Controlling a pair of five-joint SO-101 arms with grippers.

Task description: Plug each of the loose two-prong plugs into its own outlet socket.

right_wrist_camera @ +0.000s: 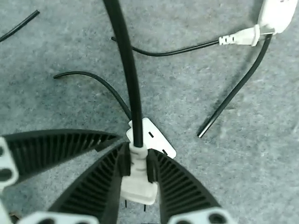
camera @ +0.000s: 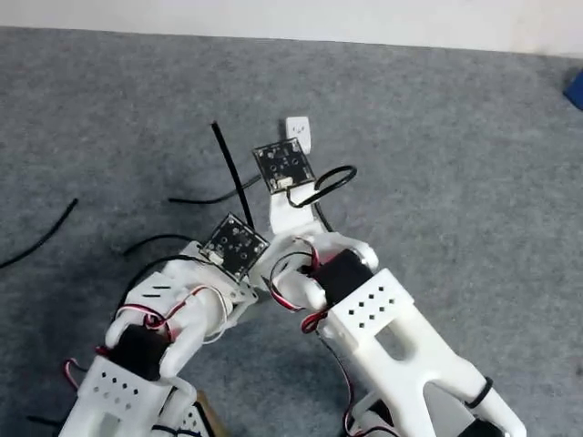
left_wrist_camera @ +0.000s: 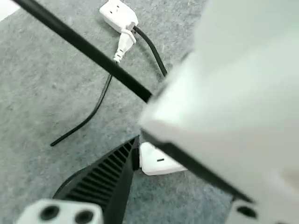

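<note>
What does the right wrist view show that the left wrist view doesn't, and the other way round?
Right wrist view: the right arm's jaws shut on a white plug, its prongs bare. Left wrist view: a blurred white arm part close in front. Both: the near white socket, the thick black cable, and the far outlet with a second plug in it.

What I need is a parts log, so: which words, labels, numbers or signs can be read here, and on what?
No text can be read.
Marks on upper circuit board and lower circuit board: too small to read.
No print shows on white outlet or white plug.
</note>
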